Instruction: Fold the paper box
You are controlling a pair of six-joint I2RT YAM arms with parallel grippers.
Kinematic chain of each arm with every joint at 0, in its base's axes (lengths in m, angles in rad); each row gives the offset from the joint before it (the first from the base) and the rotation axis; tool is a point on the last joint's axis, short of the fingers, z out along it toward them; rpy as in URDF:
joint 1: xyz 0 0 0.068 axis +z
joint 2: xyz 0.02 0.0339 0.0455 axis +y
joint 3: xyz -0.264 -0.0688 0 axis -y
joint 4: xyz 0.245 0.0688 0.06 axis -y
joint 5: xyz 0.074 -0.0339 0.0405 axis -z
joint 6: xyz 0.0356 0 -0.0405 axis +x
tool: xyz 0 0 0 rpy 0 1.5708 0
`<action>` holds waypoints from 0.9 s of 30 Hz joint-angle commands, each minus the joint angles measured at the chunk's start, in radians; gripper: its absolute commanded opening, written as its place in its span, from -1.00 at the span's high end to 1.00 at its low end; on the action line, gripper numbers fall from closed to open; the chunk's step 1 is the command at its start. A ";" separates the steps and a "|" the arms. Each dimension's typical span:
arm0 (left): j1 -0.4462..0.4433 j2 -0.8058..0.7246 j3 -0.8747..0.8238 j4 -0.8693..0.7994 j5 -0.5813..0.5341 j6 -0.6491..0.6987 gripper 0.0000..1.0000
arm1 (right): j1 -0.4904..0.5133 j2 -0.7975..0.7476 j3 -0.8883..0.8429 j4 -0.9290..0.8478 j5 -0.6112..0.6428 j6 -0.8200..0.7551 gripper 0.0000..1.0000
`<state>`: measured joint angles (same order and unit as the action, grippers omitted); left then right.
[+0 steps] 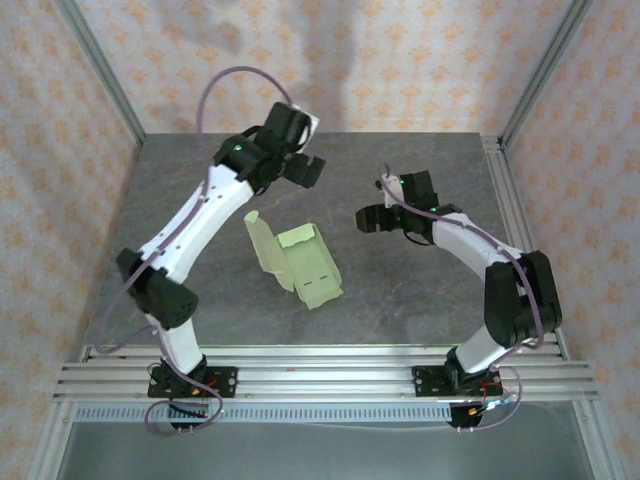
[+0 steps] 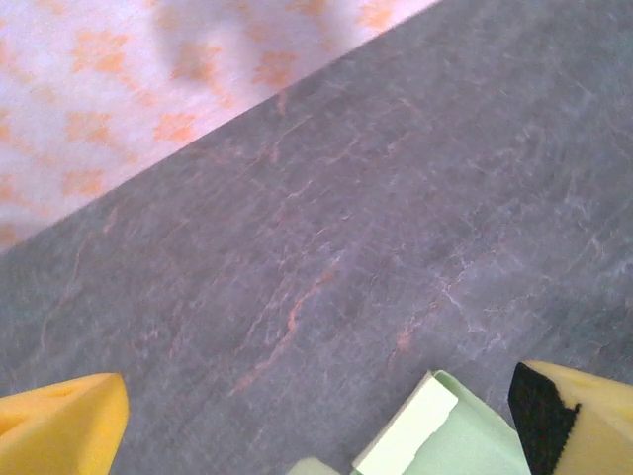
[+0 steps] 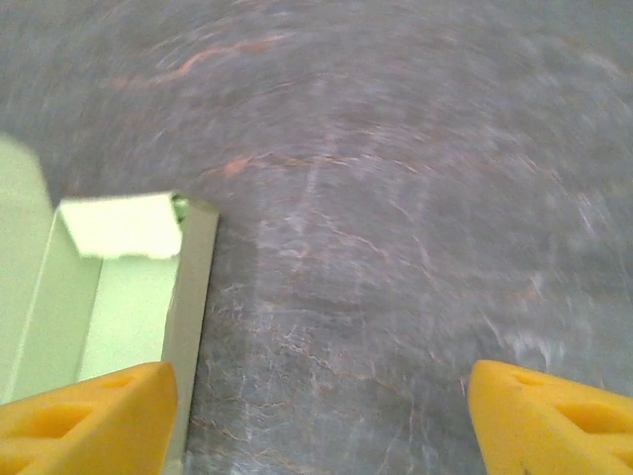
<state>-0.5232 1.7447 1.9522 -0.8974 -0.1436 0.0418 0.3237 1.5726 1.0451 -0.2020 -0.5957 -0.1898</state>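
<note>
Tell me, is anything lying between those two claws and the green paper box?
Nothing visible does. The paper box lies alone on the grey table, with bare tabletop between it and the open left gripper on its far side and the open right gripper to its right.

Grey veined table [image 1: 420, 290] — patterned orange-floral walls [image 1: 420, 60].
</note>
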 commanded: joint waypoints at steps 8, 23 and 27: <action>0.308 -0.508 -0.640 0.157 0.089 -0.511 -1.00 | 0.157 0.190 0.285 -0.204 -0.162 -0.642 -0.56; 0.638 -0.665 -0.990 0.216 0.384 -0.601 -1.00 | 0.268 0.639 0.831 -0.559 -0.118 -0.901 -0.46; 0.640 -0.695 -1.021 0.248 0.368 -0.588 -1.00 | 0.275 0.729 0.949 -0.639 -0.104 -0.928 -0.45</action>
<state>0.1116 1.0752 0.9531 -0.6857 0.2096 -0.5522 0.5926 2.2593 1.9179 -0.7326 -0.7074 -1.0580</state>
